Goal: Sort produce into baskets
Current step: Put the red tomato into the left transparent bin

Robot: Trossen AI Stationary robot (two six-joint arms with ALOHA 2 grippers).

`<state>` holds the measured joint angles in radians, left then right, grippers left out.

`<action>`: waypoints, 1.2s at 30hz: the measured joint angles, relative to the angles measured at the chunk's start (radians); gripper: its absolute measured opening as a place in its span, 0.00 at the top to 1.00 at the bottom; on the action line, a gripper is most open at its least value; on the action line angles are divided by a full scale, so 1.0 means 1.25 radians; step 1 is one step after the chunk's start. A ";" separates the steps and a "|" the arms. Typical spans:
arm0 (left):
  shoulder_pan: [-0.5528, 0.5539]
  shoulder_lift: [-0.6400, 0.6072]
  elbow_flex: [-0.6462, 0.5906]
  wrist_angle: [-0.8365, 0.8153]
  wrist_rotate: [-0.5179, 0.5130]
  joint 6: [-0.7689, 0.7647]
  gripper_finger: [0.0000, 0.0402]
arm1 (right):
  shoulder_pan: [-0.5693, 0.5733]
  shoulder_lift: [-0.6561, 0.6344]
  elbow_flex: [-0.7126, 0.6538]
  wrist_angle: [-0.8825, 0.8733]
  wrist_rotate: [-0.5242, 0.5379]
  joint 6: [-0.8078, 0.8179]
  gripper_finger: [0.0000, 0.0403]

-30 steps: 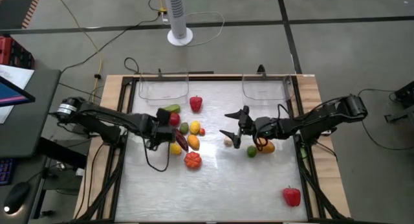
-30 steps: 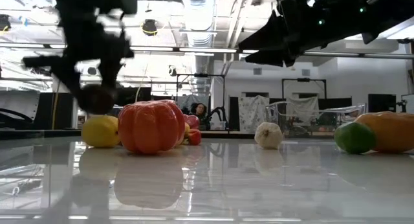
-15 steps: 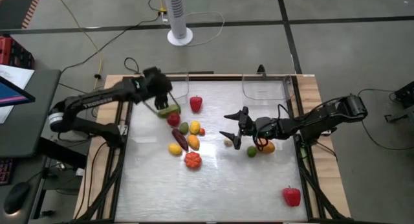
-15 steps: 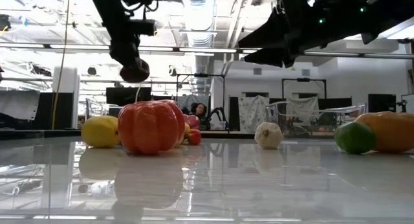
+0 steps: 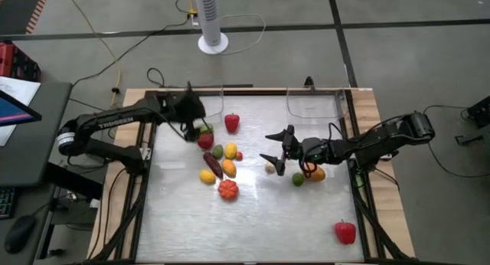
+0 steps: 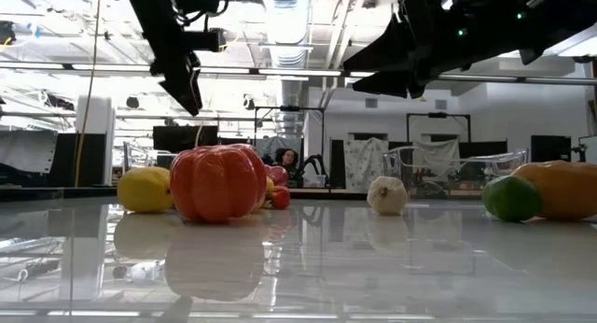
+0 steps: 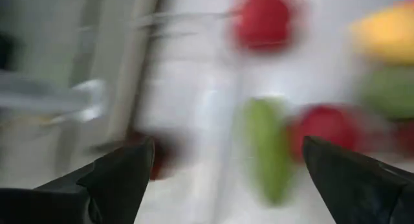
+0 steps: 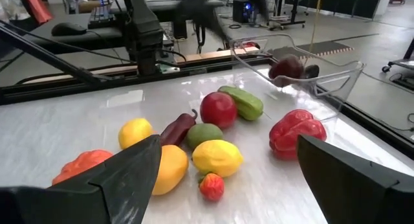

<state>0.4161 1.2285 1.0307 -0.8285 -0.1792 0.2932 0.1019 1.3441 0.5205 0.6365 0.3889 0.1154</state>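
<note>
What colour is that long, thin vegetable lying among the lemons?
Dark purple-maroon, an eggplant; the right wrist view shows it best.

The right tool's (image 8: 223,175) two dark fingers are standing wide apart over the white worktop (image 8: 58,130). Between them a cluster of produce (image 8: 207,136) is lying, a red pepper (image 8: 294,133) just beside a clear basket (image 8: 304,72) holding a dark fruit (image 8: 288,67).

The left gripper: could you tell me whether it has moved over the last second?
Yes. The left gripper has travelled from the produce cluster toward the left basket at the table's far edge.
</note>
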 joint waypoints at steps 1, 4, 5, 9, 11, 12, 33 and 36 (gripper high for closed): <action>-0.027 0.000 -0.004 0.002 0.032 -0.021 0.08 | 0.002 0.000 0.000 0.000 0.000 0.000 0.05; -0.115 0.000 -0.025 0.018 0.054 -0.061 0.10 | 0.002 0.000 0.000 0.000 0.000 0.004 0.05; -0.142 0.000 -0.034 0.027 0.047 -0.075 0.10 | 0.002 0.000 0.000 0.000 0.000 0.006 0.05; -0.209 0.024 -0.067 0.068 0.015 -0.138 0.12 | 0.002 0.000 0.000 0.000 0.000 0.009 0.05; -0.219 0.055 -0.073 0.063 -0.010 -0.156 0.12 | 0.003 0.000 0.000 0.001 0.000 0.013 0.05; -0.219 0.071 -0.075 0.066 -0.015 -0.161 0.12 | 0.002 0.000 0.000 0.002 0.000 0.013 0.05; -0.218 0.350 -0.083 0.069 -0.116 -0.020 0.19 | 0.018 0.003 0.000 0.003 0.000 0.013 0.05; -0.228 0.346 -0.083 0.067 -0.110 -0.031 0.27 | 0.017 0.003 0.000 0.003 0.000 0.013 0.05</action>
<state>0.1310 1.6616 0.9276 -0.7448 -0.3165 0.2544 0.1238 1.3483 0.5201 0.6403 0.3891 0.1310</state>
